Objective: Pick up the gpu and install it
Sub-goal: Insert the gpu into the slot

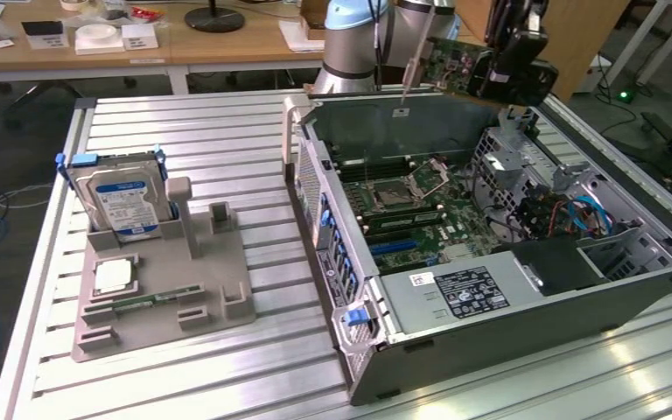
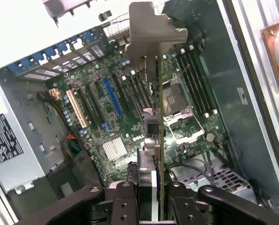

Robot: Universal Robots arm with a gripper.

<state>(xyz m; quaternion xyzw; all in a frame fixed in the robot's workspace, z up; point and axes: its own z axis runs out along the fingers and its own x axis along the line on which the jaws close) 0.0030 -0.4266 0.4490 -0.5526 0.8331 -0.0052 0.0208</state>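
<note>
Holding the gpu (image 2: 152, 129) edge-on between my fingers (image 2: 127, 199), my hand (image 2: 152, 199) is clenched on the card, its metal end bracket (image 2: 153, 33) pointing away from me. In the exterior view my hand (image 1: 490, 72) and the gpu (image 1: 455, 59) hang above the far rim of the open computer case (image 1: 488, 297), clear of the motherboard (image 2: 116, 112) and its blue slot (image 2: 112, 98) below. Well apart on the bench (image 1: 196, 131), a hard drive (image 1: 126, 201) stands upright in a grey holder (image 1: 196, 289).
</note>
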